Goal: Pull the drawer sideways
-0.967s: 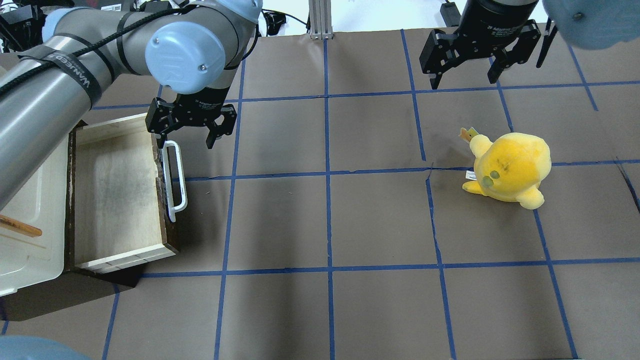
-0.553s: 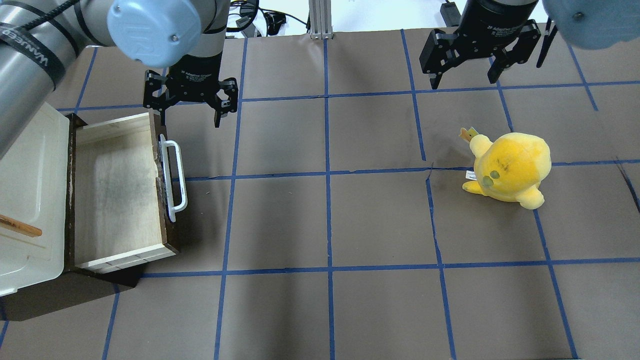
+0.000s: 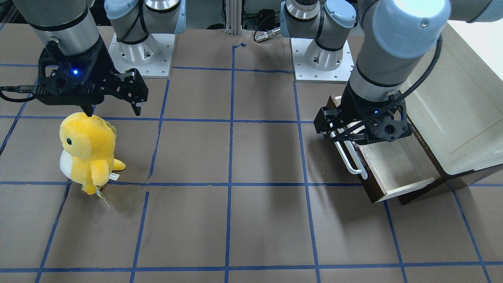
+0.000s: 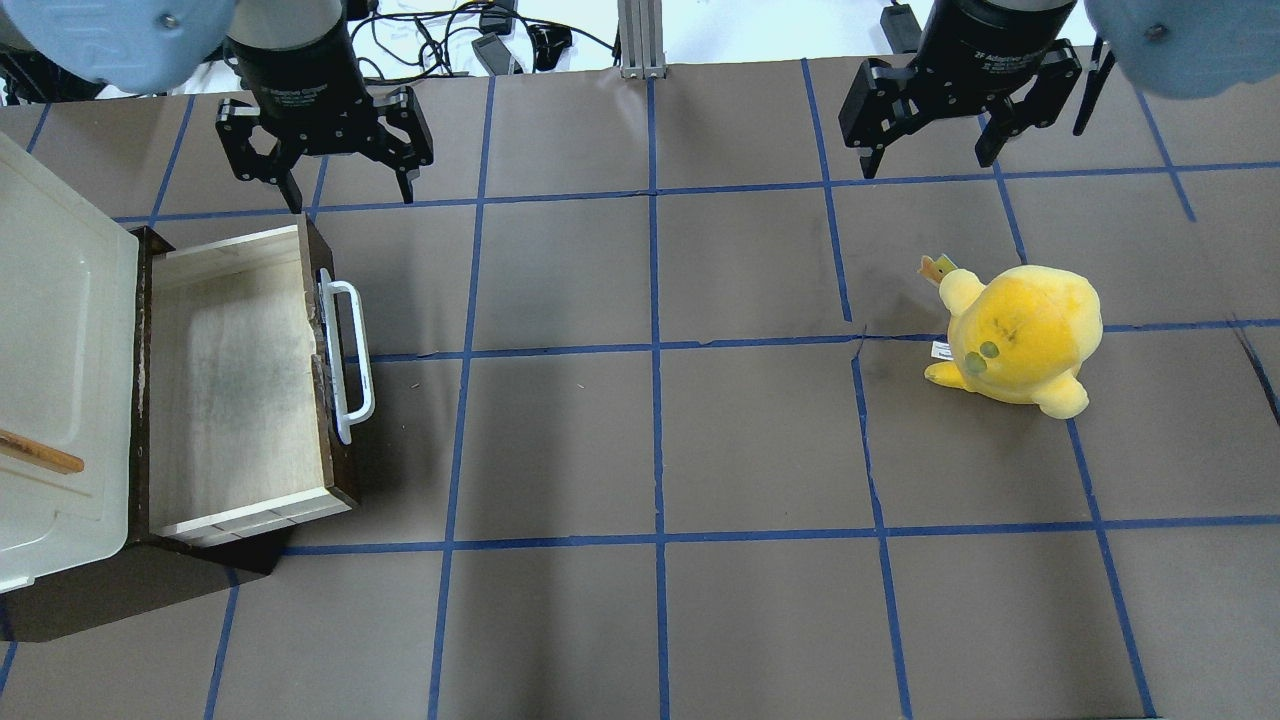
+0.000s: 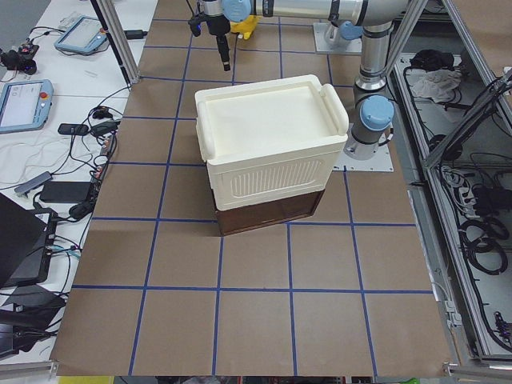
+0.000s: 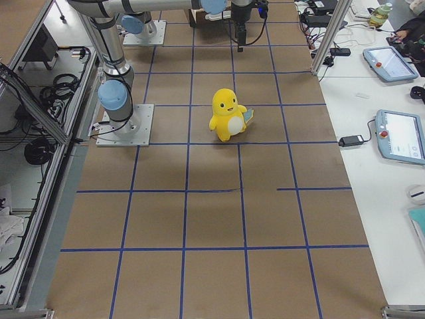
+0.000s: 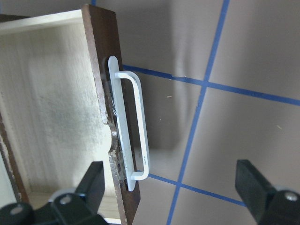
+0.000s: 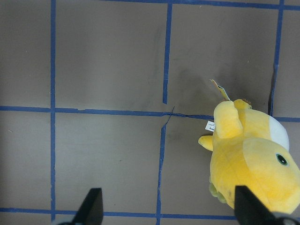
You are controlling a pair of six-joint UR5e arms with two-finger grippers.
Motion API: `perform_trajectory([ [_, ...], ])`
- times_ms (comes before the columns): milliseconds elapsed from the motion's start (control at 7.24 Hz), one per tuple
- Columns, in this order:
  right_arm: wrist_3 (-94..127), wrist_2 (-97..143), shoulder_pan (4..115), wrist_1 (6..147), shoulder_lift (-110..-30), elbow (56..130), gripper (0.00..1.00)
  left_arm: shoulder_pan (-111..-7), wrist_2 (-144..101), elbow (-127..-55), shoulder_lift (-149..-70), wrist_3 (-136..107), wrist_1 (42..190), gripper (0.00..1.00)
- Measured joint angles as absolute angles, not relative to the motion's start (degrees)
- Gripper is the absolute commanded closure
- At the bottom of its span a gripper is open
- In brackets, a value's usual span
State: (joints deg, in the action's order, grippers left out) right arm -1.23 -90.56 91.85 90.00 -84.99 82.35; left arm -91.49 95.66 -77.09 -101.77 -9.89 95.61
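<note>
Overhead exterior view: one drawer (image 4: 235,390) sits at the left side of the table (image 4: 650,450), extended out of one dark brown cabinet (image 4: 60,350), with its pale interior exposed and nothing visible inside. One white bar handle (image 4: 350,360) runs along its dark front panel. My left gripper (image 4: 350,198) hangs over the table past the drawer's far corner, jaws spread wide, empty, clear of the handle. My right gripper (image 4: 927,162) is likewise spread wide and empty, near one yellow plush toy (image 4: 1020,335) but not touching it.
</note>
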Motion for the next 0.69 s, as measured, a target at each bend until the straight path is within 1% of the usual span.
perform_trajectory([
  [276, -1.2, -90.6, 91.8, 90.0, -85.0, 82.4, 0.0, -89.5, 93.8, -79.5, -98.2, -2.0, 92.5, 0.0],
  [691, -1.2, -90.6, 91.8, 90.0, -85.0, 82.4, 0.0, -89.1, 93.1, -86.1, -92.6, 3.1, 87.6, 0.0],
])
